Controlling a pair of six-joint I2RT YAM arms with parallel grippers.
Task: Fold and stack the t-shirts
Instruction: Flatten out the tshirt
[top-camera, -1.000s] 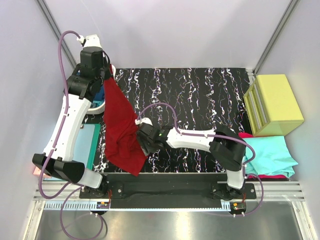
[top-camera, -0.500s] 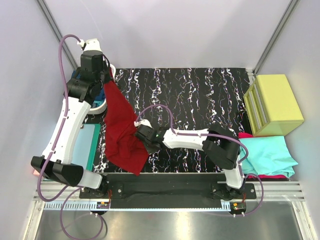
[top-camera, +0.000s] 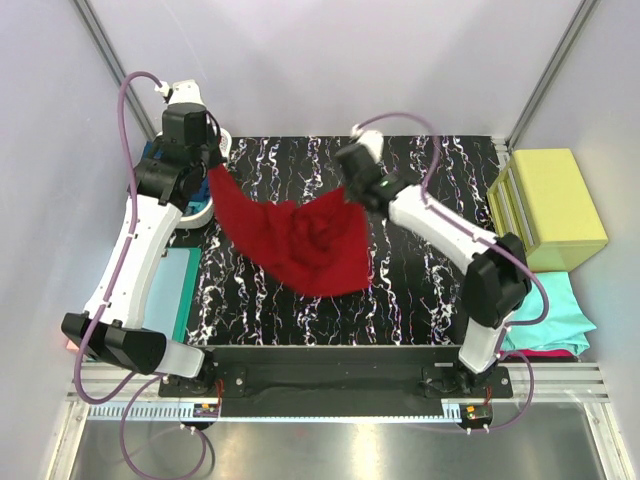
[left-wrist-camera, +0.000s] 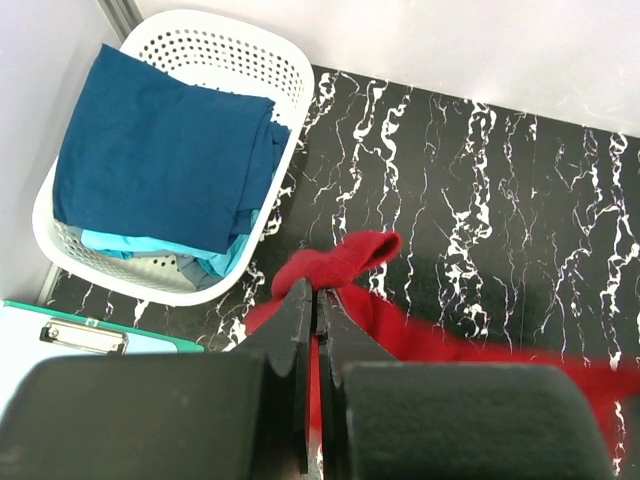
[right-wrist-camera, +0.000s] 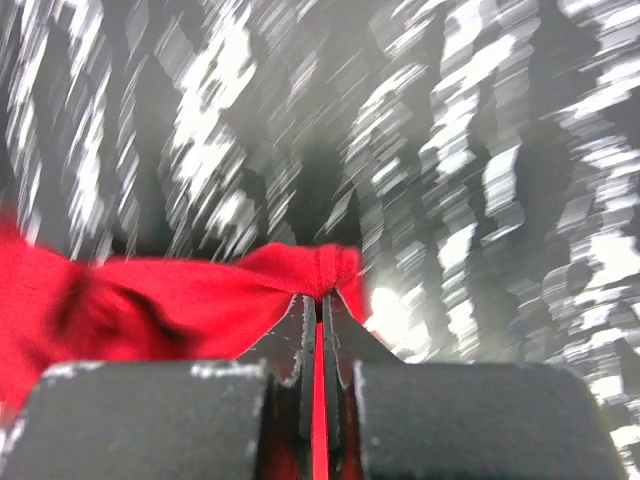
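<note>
A dark red t-shirt (top-camera: 305, 240) hangs spread in the air over the black marbled table (top-camera: 430, 170), held at two corners. My left gripper (top-camera: 207, 168) is shut on its left corner at the back left; in the left wrist view the red cloth (left-wrist-camera: 340, 262) bunches just past that gripper (left-wrist-camera: 318, 298). My right gripper (top-camera: 352, 190) is shut on the other corner near the table's back middle; the right wrist view, blurred, shows the red t-shirt (right-wrist-camera: 200, 290) pinched in that gripper (right-wrist-camera: 320, 298). A navy t-shirt (left-wrist-camera: 160, 150) lies in the basket. A teal t-shirt (top-camera: 545, 310) lies over a magenta one (top-camera: 545, 353) at the right.
A white perforated basket (left-wrist-camera: 290, 80) stands at the back left corner with navy and teal cloth in it. A green clipboard (top-camera: 182, 290) lies along the left edge. A yellow-green box (top-camera: 550, 205) stands at the right. Grey walls close in both sides.
My right gripper shut on the red t-shirt's lower part and swung up and back to the table's middle, spreading the shirt between both grippers. The left arm barely moved.
</note>
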